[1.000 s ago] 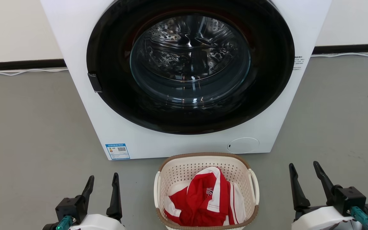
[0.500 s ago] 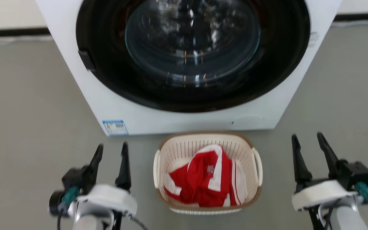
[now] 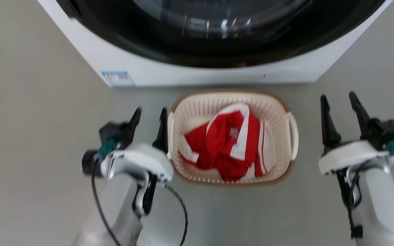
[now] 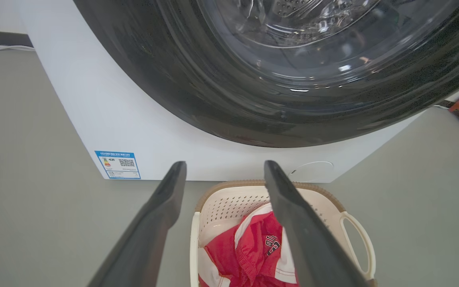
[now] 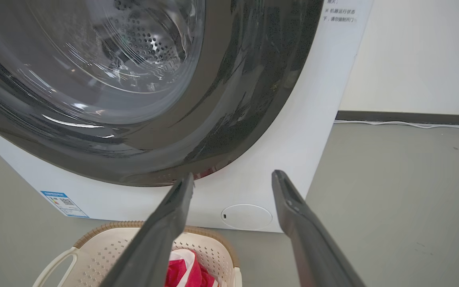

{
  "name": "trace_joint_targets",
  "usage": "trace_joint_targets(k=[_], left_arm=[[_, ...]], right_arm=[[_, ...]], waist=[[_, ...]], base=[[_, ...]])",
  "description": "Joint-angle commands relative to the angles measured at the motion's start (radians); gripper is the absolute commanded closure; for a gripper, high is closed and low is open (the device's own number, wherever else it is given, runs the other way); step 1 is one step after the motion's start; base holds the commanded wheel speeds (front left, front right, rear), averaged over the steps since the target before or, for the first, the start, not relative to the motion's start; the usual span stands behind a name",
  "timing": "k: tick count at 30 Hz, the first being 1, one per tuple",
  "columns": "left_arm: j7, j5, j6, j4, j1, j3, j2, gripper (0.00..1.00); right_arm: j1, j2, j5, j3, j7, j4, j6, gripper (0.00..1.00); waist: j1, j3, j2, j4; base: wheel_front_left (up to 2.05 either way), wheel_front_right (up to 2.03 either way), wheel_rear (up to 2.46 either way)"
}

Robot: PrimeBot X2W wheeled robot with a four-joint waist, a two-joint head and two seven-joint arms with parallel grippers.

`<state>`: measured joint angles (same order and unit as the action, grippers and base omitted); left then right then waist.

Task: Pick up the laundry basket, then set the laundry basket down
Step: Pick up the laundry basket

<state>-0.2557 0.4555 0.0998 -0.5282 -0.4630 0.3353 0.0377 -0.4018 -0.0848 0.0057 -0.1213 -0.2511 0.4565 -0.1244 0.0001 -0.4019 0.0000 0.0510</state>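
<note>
A white washer (image 3: 190, 73) stands on the grey floor (image 3: 29, 136). Just in front of it sits the laundry basket (image 3: 200, 109), holding a red and white shirt (image 3: 224, 143). The left pincer (image 3: 150, 116) gapes empty just beside the basket's left handle. The right pincer (image 3: 338, 102), also spread and empty, hangs apart from its right side.

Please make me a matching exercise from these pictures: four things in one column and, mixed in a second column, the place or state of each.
Column A
1. laundry basket
2. red and white garment
3. left gripper
4. blue label

Column B
a. on the white front of the washer
b. on the floor, before the washer
c. open, beside the basket
d. inside the basket

Pairs: 1-b, 2-d, 3-c, 4-a
</note>
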Motion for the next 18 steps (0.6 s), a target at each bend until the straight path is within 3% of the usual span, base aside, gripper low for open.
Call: trace_joint_targets(k=[1,9,18], left_arm=[[-0.006,0.022,0.012,-0.009,-0.072,0.01,0.013,0.0],[-0.006,0.145,0.057,-0.122,-0.235,0.158,0.013,0.0],[-0.006,0.215,0.094,-0.201,-0.312,0.23,0.013,0.0]], right_arm=[[-0.049,-0.005,-0.017,0.021,-0.011,0.009,-0.006,0.0],[-0.187,-0.022,-0.045,0.011,-0.011,0.14,-0.006,0.0],[-0.244,-0.019,-0.063,0.015,-0.011,0.211,-0.006,0.0]], waist=[[0.0,-0.102,0.0,0.013],[0.0,-0.249,0.0,0.006],[0.0,-0.34,0.0,-0.018]], base=[[0.0,0.0,0.0],[0.0,0.0,0.0],[0.0,0.0,0.0]])
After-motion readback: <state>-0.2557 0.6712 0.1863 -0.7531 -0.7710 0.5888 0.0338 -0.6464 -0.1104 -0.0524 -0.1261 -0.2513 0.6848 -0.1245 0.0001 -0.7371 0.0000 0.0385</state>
